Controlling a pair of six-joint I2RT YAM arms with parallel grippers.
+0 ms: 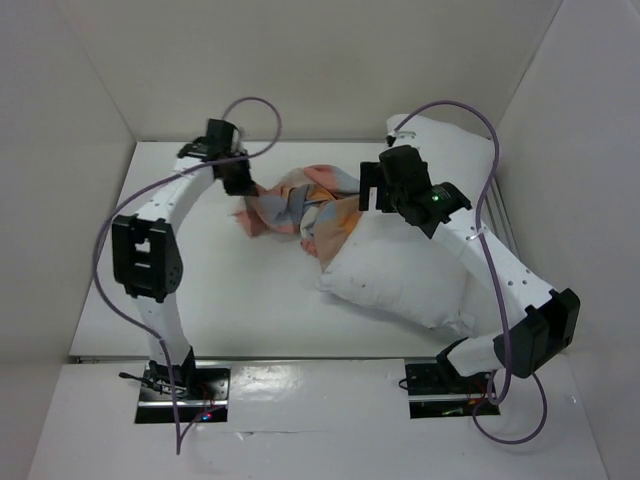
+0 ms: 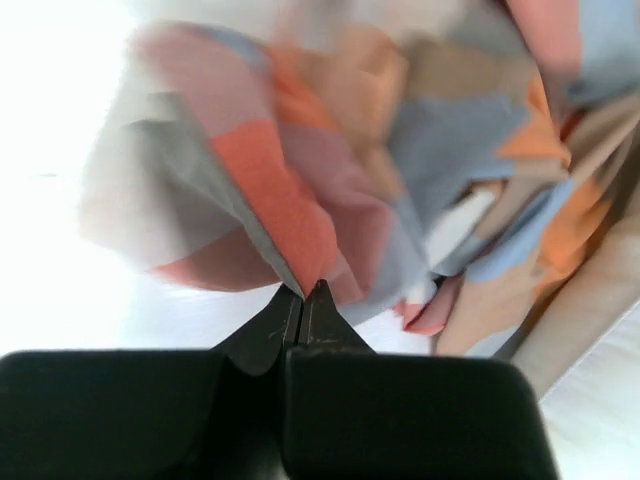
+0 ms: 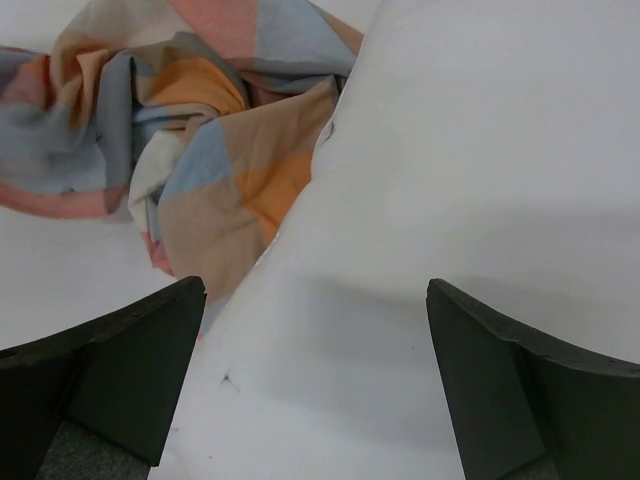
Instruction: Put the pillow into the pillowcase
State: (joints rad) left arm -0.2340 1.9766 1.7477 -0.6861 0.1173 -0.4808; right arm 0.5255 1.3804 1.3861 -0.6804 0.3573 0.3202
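The checked pillowcase (image 1: 300, 205) lies crumpled in a heap at the middle back of the table. Its right end touches the white pillow (image 1: 400, 270), which lies slanted on the right. My left gripper (image 1: 238, 182) is at the heap's left end. In the left wrist view its fingertips (image 2: 303, 292) meet on a pinched fold of the pillowcase (image 2: 350, 150). My right gripper (image 1: 372, 188) hovers over the pillow's upper left part. Its fingers (image 3: 140, 350) stand wide apart above the pillow (image 3: 450, 200), with the pillowcase (image 3: 200, 130) beyond them.
White walls enclose the table (image 1: 230, 290) on the left, back and right. Purple cables (image 1: 260, 105) loop above both arms. The right arm (image 1: 500, 270) reaches across the pillow's right side.
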